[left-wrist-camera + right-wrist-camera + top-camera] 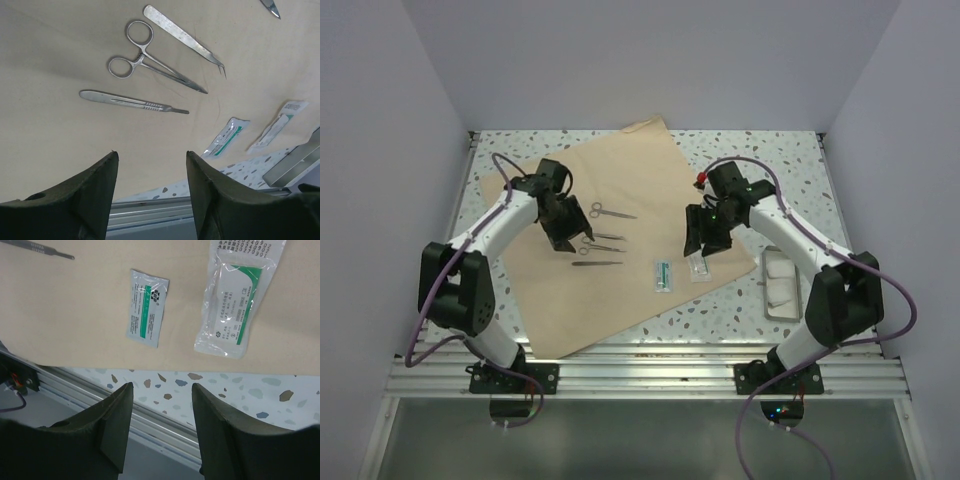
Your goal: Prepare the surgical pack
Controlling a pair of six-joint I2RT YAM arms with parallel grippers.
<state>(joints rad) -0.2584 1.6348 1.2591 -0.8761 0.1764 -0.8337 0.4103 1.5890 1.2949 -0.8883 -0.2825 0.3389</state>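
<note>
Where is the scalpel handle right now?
In the top view, the scalpel handle lies on the tan wrapping sheet, left of centre, just nearer the arms than the ring-handled forceps and beside the left gripper.

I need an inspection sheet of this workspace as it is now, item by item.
Surface: speckled table, partly covered by the sheet.
Job's things: surgical pack wrapping sheet lies open, flat; forceps, tweezers, scalpel handle, two sealed packets on sheet.
Clutter: metal tray beside sheet.
Grippers: left gripper open, empty; right gripper open, empty.
Cables: purple cables along both arms.
Surroundings: white walls; nothing else seen.
</note>
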